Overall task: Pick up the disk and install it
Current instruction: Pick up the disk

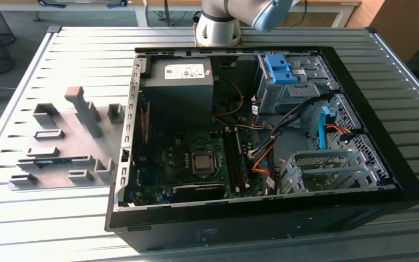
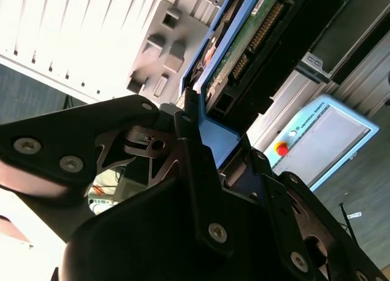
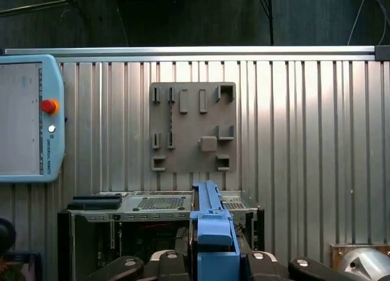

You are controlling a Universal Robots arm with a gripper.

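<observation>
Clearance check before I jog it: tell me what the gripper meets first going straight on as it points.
The gripper holds the disk in its jaws, so the disk leads. Straight on, it probably meets the open computer case first, or the grey plate beside it; depth is unclear.

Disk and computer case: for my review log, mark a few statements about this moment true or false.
1. The gripper is clamped on the disk by its blue carrier. True.
2. The disk is installed in the computer case. False: it is in the gripper, outside the case.
3. A grey fixture plate lies on the table, at the exterior view's left of the case. True.
4. The case is closed by a side panel. False: it lies open, with the motherboard showing.
</observation>
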